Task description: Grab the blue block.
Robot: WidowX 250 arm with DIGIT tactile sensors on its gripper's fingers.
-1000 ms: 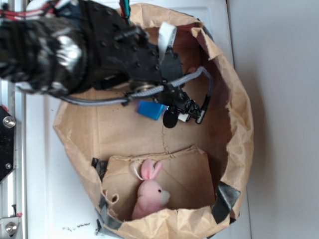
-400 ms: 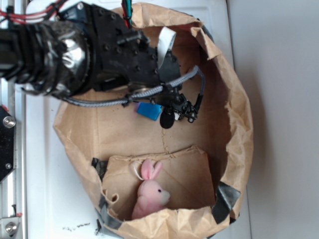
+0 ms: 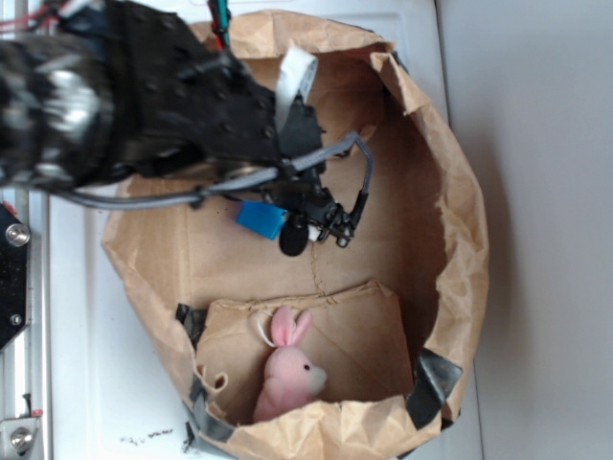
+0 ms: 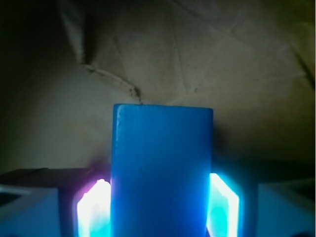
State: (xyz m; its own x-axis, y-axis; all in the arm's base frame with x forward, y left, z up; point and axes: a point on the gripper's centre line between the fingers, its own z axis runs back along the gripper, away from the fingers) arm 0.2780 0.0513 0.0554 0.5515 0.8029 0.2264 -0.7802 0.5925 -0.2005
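Blue block (image 4: 162,170): bright, flat-faced bar, clamped between the two glowing fingers (image 4: 92,210) of the gripper (image 4: 158,210); in the wrist view a pad presses each long side, at 9 and 3 o'clock of the bar, and its free end points to 12 o'clock over creased brown paper. In the exterior view only a short blue stretch (image 3: 261,218) shows, just below the black wrist.

Gripper (image 3: 287,222): closed on the block, hanging inside the paper bag (image 3: 460,240), left of the bag's centre.

Arm (image 3: 105,96): black, bulky, entering from 10 o'clock of the exterior view and reaching across the bag's rim toward its middle. A grey cable (image 3: 172,199) runs along its underside and loops out at 3 o'clock of the wrist.

Pink plush bunny (image 3: 290,374): at 6 o'clock in the bag, well apart from the block, ears toward 12 o'clock, resting on a folded paper flap.

Bag stands on a white surface (image 3: 96,345).
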